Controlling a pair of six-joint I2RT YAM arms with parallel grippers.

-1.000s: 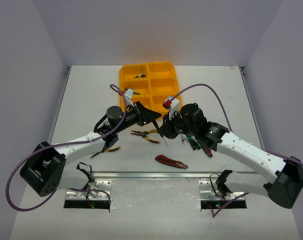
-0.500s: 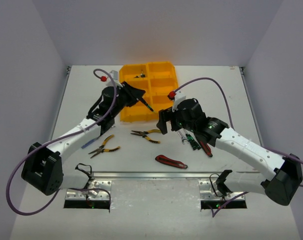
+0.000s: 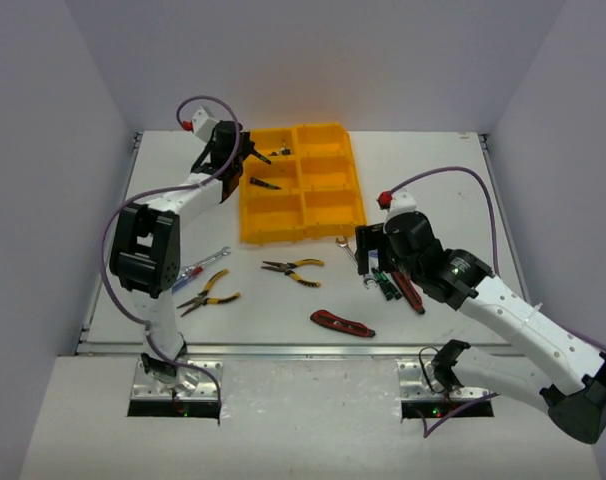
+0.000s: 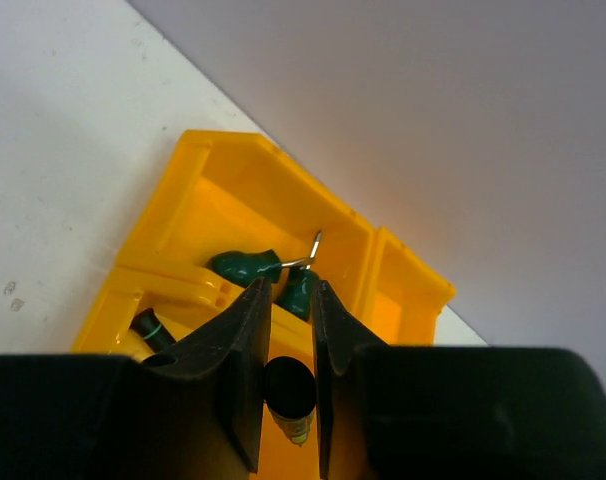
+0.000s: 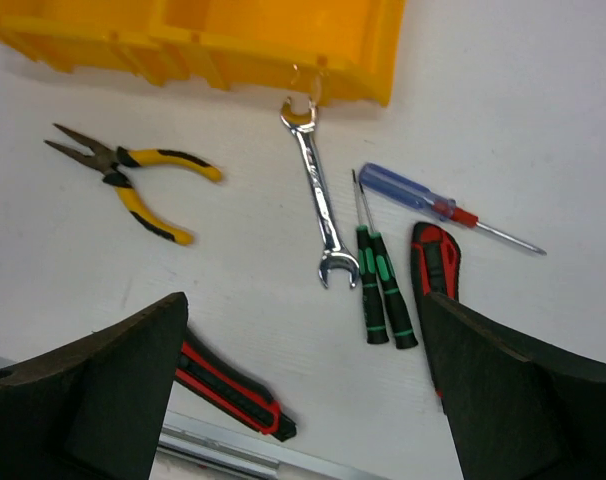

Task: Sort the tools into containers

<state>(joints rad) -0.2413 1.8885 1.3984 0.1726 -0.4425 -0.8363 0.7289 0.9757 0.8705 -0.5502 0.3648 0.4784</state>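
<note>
The yellow-orange tray (image 3: pixel 303 215) of containers lies at the table's far middle. My left gripper (image 3: pixel 239 154) hovers over its far-left compartment, shut on a dark-handled screwdriver (image 4: pixel 289 392) seen end-on between the jaws. Green-handled tools (image 4: pixel 245 266) lie in the compartment below it. Another screwdriver (image 3: pixel 265 183) lies in the middle-left compartment. My right gripper (image 5: pixel 303 345) stands wide open and empty above the table. Below it lie a silver wrench (image 5: pixel 318 205), two green-black screwdrivers (image 5: pixel 381 290), a blue-red screwdriver (image 5: pixel 433 205) and two red knives (image 5: pixel 233 388) (image 5: pixel 435 258).
Yellow-black pliers (image 3: pixel 293 268) lie in front of the tray. A second pair (image 3: pixel 211 292) and a red-blue screwdriver (image 3: pixel 198 265) lie at the left by my left arm. One red knife (image 3: pixel 343 323) lies near the front edge.
The two grippers met at mid-table; the right one opened and drew back to the right. The left arm swung up to the tray's far-left corner with the screwdriver.
</note>
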